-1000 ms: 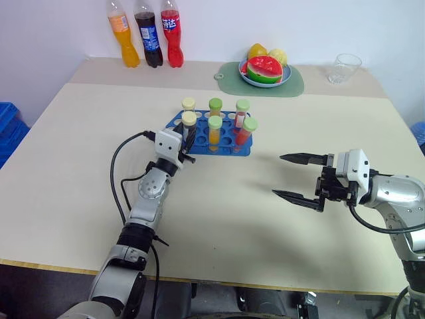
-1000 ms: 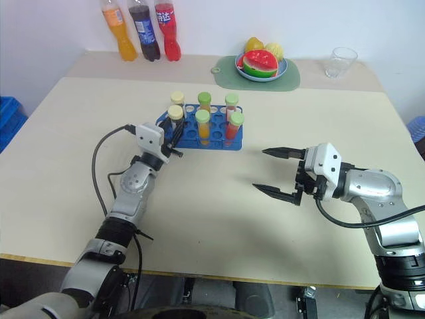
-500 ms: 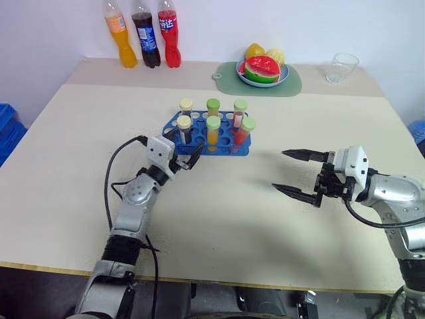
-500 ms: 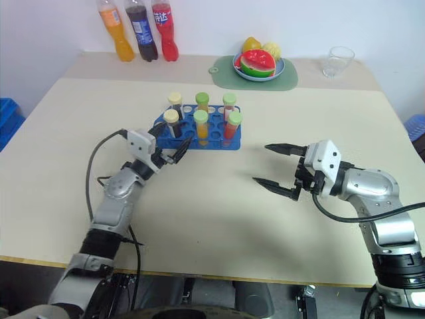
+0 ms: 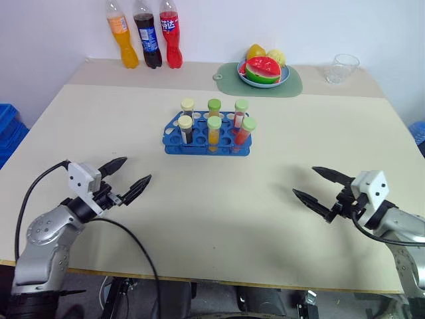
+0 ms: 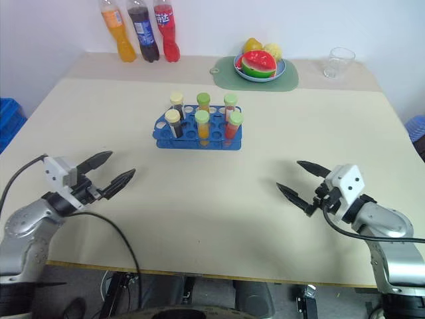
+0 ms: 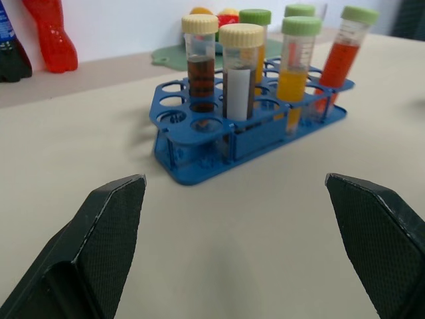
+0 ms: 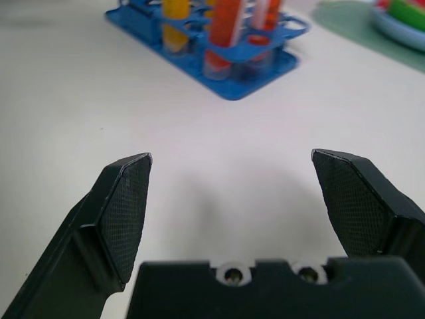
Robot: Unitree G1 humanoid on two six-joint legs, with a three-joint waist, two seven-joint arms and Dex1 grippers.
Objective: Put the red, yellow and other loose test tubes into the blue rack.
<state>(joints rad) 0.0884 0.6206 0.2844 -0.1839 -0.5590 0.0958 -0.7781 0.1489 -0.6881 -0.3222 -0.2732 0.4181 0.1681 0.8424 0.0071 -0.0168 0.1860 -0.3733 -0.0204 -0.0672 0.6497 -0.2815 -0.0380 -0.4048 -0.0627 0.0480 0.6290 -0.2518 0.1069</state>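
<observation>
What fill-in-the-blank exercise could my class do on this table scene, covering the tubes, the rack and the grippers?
1. The blue rack holds ____ capped test tubes, all but one standing upright.
2. The two tubes at the rack's left end have cream caps, while the other four have ____ caps.
3. The left gripper and the right gripper both have their fingers ____, holding nothing.
4. Three soda bottles stand at the ____ edge of the table, left of the fruit plate.

Missing words: six; green; open; far
</observation>
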